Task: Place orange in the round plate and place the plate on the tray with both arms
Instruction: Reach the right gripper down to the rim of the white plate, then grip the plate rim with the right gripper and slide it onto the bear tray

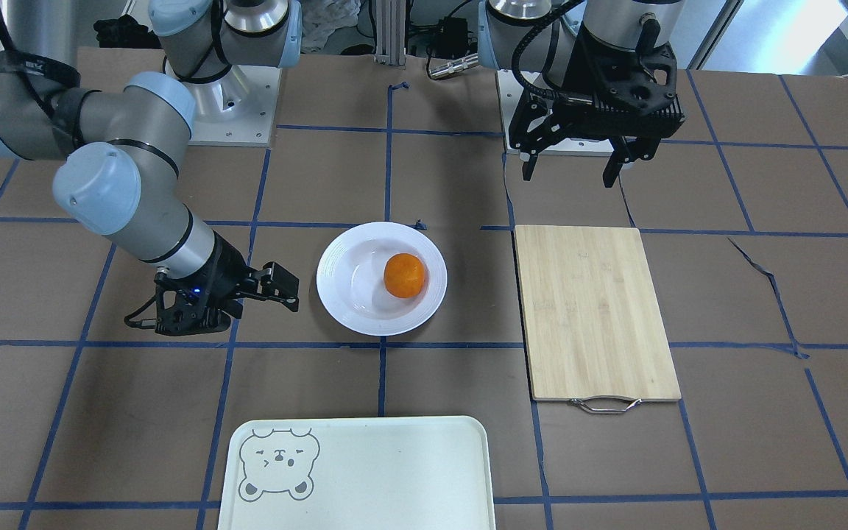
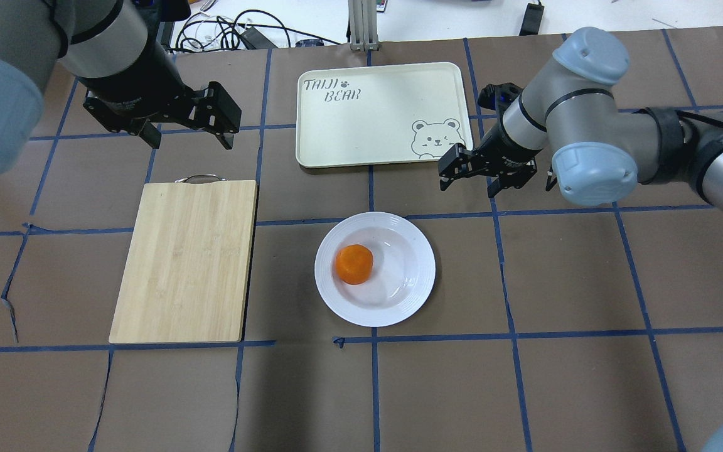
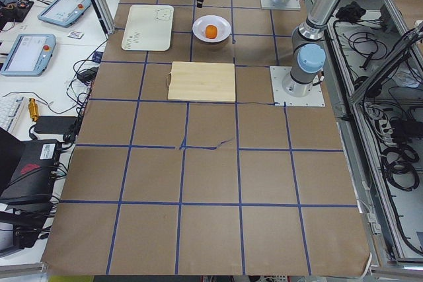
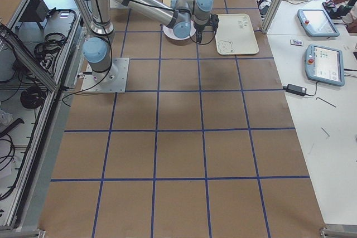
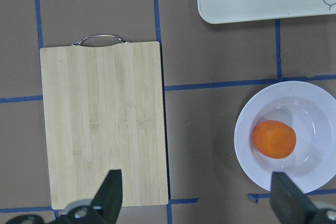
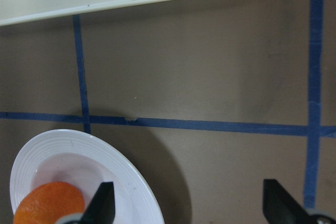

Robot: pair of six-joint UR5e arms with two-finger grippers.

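Observation:
The orange lies in the sunken centre of the round plate at mid-table. It also shows in the left wrist view as the orange in the plate. The empty tray lies beyond the plate, on the far side from the robot. My right gripper is open and low, between the tray's bear corner and the plate, touching neither. In its wrist view the plate sits at lower left. My left gripper hangs open and empty, high above the table near the cutting board's handle.
A bamboo cutting board with a metal handle lies to the plate's left in the overhead view. Brown paper with blue tape lines covers the table. Cables lie beyond the far edge, tablets on the side benches.

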